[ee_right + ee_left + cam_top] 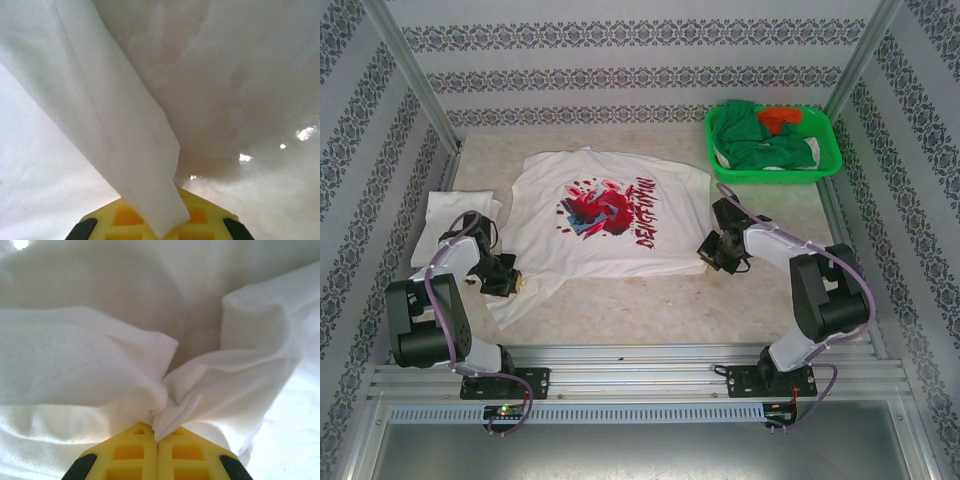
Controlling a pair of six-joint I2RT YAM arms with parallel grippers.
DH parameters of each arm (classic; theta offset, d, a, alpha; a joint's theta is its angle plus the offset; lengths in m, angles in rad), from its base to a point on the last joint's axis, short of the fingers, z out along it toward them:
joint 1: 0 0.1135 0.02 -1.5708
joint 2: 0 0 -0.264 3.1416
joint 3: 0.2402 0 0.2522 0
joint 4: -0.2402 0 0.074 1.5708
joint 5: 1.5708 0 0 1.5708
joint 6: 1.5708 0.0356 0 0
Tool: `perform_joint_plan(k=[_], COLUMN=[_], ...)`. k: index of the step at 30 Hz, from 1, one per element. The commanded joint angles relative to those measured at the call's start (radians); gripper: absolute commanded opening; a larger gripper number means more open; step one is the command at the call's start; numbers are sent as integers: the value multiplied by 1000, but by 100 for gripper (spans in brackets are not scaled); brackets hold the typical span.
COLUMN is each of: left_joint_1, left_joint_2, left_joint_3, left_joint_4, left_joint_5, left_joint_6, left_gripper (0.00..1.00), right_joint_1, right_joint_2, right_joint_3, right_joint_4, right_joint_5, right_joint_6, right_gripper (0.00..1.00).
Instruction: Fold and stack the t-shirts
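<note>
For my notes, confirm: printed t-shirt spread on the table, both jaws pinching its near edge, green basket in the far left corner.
Not quite: the green basket sits in the far right corner, as the top external view shows. The rest stands.

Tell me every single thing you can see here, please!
white cotton t-shirt with red-and-black splash graphic: one, white, spread flat mid-table.
folded white cloth: one, white, left of the t-shirt, beside the left arm.
green plastic basket: one, green, far right corner.
crumpled green cloth: one, green, inside the basket.
orange-red item: one, orange-red, in the basket on the green cloth; too small to tell what it is.
beige table: one, beige, under everything.
left arm: one, black and grey, near left; yellow jaws shut on the t-shirt's near-left edge.
right arm: one, black and grey, near right; yellow jaws shut on the t-shirt's right edge.
</note>
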Motion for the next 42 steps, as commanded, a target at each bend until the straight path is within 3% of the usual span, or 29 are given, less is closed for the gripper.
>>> perform_joint_plan(k=[1,2,4,5,9,16,25,27,29,32,42], left_joint_1=[-9,-9,-9,-9,-9,-9,-9,-10,-9,-9,5], left_joint_2=[-72,-91,-132,-141,-131,-82,-55,-42,-32,-29,-201], left_joint_3=[49,45,18,3,-54,-34,-31,-21,-7,15,63], left_joint_4=[-119,-133,-141,-135,-86,-76,-65,-68,-69,-78,-251], left_joint_5=[-65,-70,-64,-55,-11,-12,-4,-3,-1,-7,-134], left_joint_6=[31,34,33,29,-1,27,41,45,48,52,35], left_gripper=[0,0,0,0,0,0,0,0,0,0,0], right_joint_1=[18,20,21,22,26,78,68,68,71,77,118], right_joint_2=[-102,-127,-172,-183,-159,-108,2,26,27,-6,-242], right_joint_3=[-4,-9,-30,-41,-71,-86,-51,-39,-30,-22,-73], right_joint_4=[-83,-94,-93,-81,-60,-45,-35,-37,-43,-74,-257], right_joint_5=[54,62,69,70,52,53,67,59,64,92,153], right_joint_6=[4,5,3,4,25,50,52,50,50,51,137], right_gripper=[1,8,36,42,48,35,36,29,17,0,0])
